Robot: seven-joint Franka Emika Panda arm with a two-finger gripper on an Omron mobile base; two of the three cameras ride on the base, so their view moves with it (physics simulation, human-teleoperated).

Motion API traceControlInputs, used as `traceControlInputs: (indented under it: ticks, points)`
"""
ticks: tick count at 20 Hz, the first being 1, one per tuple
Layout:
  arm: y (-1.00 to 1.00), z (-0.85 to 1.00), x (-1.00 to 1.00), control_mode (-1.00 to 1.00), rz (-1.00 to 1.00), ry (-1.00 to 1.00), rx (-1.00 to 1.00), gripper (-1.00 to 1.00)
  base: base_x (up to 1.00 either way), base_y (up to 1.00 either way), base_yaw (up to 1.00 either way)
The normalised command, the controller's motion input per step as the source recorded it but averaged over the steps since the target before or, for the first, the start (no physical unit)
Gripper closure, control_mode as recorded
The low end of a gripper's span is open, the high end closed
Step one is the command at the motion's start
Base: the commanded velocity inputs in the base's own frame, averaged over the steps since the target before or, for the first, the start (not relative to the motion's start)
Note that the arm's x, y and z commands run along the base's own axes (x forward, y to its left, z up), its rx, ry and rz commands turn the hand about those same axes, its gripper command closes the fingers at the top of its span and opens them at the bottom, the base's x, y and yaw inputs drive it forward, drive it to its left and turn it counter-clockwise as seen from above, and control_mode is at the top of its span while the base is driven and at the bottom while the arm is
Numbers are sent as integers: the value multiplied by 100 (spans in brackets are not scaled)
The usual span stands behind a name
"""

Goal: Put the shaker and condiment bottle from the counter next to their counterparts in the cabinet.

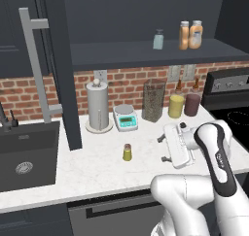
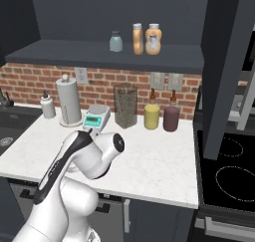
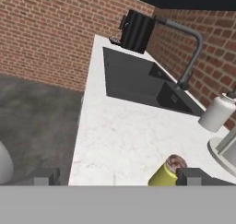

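Yellow-green shaker [image 1: 127, 153] stands upright on the marble tabletop [image 1: 97, 167], left of my end effector [image 1: 165, 148], fingers spread and empty. Right base view: two orange bottles [image 2: 146, 39] on the cabinet shelf [image 2: 99, 57]. Hand view: shaker just beside my right fingertip [image 3: 193, 176]. Step: approach; next, centre and close.

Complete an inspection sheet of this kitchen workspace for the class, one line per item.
Surface: white marble counter, sink at its left.
Job's things: yellow-green shaker upright on counter; two orange bottles and blue-grey shaker on cabinet shelf.
Clutter: paper towel roll, scale, dark jar, yellow bottle, dark-red bottle.
Grippers: gripper open, empty, beside the shaker.
Cables: nothing seen.
Surroundings: brick wall, stove.
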Motion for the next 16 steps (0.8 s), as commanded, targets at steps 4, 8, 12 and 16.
traceControlInputs:
  ticks: [4,8,12,16]
  points:
    - [40,-23,7,-100,2,0,2,-100,0,0,0]
    - [35,-20,8,-100,2,0,3,-100,0,0,0]
    - [28,-24,3,-100,1,0,2,-100,0,0,0]
    - [19,-31,9,-100,0,0,0,-100,0,0,0]
